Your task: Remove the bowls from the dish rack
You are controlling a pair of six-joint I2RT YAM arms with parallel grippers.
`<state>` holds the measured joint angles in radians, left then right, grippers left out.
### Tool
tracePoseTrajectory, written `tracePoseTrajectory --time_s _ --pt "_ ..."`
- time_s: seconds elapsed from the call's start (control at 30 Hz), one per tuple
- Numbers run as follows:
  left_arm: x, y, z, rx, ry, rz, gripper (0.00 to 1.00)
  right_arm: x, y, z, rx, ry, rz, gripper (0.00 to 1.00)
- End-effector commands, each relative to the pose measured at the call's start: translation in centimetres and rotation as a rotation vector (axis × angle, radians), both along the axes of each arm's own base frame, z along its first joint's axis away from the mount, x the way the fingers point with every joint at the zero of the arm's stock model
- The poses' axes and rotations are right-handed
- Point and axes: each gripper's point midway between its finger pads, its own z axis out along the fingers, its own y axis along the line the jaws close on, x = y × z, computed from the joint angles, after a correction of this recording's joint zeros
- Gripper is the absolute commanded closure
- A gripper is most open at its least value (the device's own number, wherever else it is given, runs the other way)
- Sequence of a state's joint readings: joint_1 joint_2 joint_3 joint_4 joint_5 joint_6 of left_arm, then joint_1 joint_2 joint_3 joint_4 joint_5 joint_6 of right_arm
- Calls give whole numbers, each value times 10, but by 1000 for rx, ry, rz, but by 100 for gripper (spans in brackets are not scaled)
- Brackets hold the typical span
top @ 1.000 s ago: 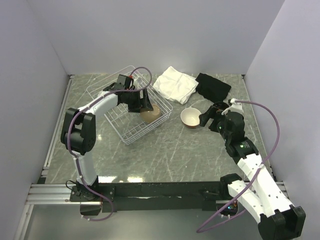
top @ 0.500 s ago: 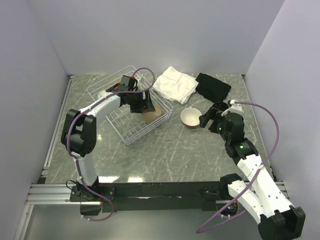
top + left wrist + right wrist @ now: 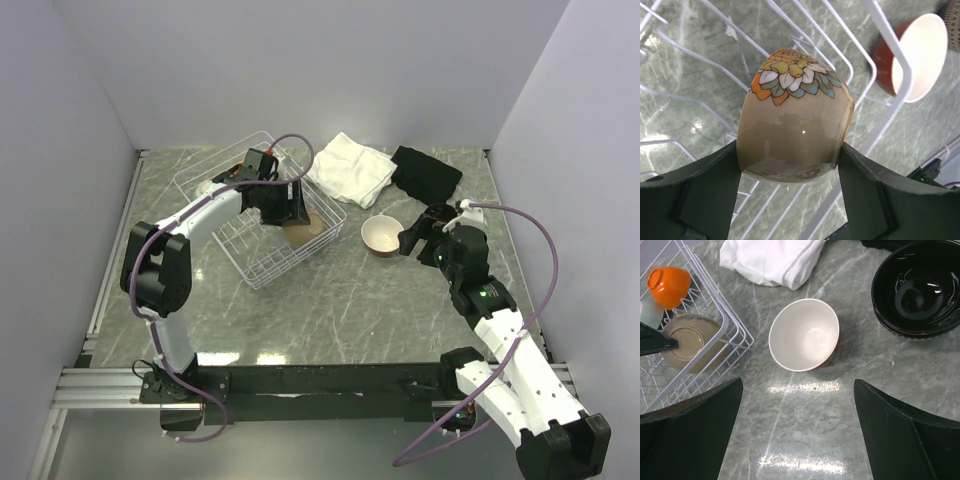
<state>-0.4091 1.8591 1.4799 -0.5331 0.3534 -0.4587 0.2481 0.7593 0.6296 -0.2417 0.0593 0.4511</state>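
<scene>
Tan bowl (image 3: 795,125) in the dish rack (image 3: 880,30): your left gripper (image 3: 790,150) has just closed on it, so lift out; right gripper (image 3: 799,385) gapes empty.

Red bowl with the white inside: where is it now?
In the top view the red bowl stands on the table right of centre, just outside the dish rack, between it and the right tool, near the white cloth.
</scene>
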Motion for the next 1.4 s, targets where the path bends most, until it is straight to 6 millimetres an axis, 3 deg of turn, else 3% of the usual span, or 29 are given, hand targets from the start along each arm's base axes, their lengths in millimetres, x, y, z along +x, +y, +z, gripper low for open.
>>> tracePoseTrajectory --time_s 0.0,0.2,0.57,0.67,0.9,0.97,1.0,1.03,1.07,1.13,1.17,1.2,1.37 --pt "1 -19 77 -132 -155 -75 63 4 0 22 7 -53 -1 0" --pt "-2 -27 94 -194 -196 -127 72 5 1 23 14 -53 3 0" --pt "10 -2 116 69 -478 -187 76 7 5 32 38 -34 0 0" --pt "11 2 119 171 -594 -203 83 8 2 36 45 -41 -21 0" --pt "-5 -4 122 359 -836 -293 88 11 4 54 57 -48 -13 0" --pt "-6 -3 125 393 -891 -283 89 10 7 49 48 4 0 0" --pt "-14 -6 121 414 -919 -311 89 12 9 57 48 -2 9 0" --pt "-12 -7 129 426 -971 -291 90 12 10 53 37 27 19 0" --pt "-17 -7 121 445 -981 -305 90 11 13 53 40 37 34 0" --pt "-25 -16 134 458 -1085 -329 89 13 13 55 27 59 41 0" --pt "-28 -15 127 485 -1100 -332 89 14 13 56 23 68 40 0" --pt "-36 -20 133 498 -1152 -357 89 14 17 64 33 66 61 0" --pt "-51 -29 139 560 -1282 -354 89 16 28 55 29 179 110 0"
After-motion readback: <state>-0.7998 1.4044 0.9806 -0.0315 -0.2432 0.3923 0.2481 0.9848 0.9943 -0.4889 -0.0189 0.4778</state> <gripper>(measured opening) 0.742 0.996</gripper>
